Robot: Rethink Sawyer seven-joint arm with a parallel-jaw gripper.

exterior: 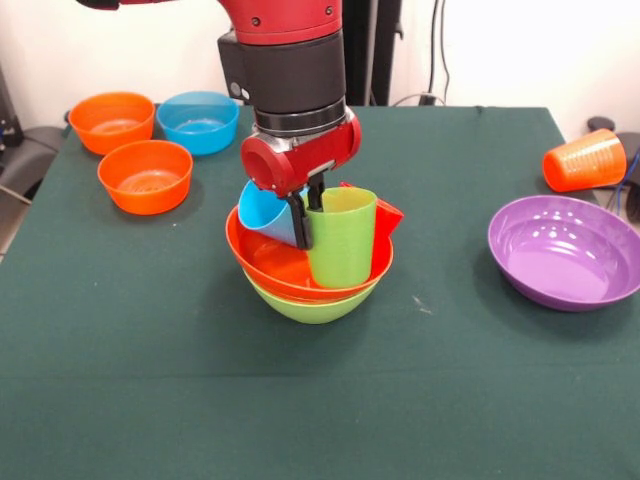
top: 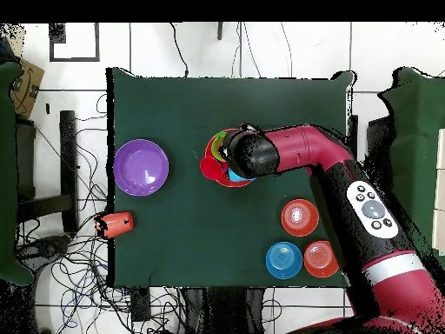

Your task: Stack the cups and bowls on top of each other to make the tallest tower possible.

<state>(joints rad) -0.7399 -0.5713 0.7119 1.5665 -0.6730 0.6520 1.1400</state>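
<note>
The gripper (exterior: 308, 215) hangs over the tower (exterior: 312, 262) at the middle of the green table (exterior: 150, 340), its two dark fingers (exterior: 298, 222) closed on the rim of the lime green cup (exterior: 341, 240) — one inside, one outside. That cup stands upright in the orange-red bowl (exterior: 270, 262), which nests in the lime green bowl (exterior: 310, 303). A light blue cup (exterior: 264, 212) leans tilted in the same bowl to the left, and a red cup (exterior: 387, 217) shows just behind the green one. Far left sit two small orange bowls (exterior: 146, 177) and a blue bowl (exterior: 199, 122), close together. To the right lies the purple bowl (exterior: 563, 252), and beyond it an orange cup (exterior: 585, 160) on its side at the table's edge.
</note>
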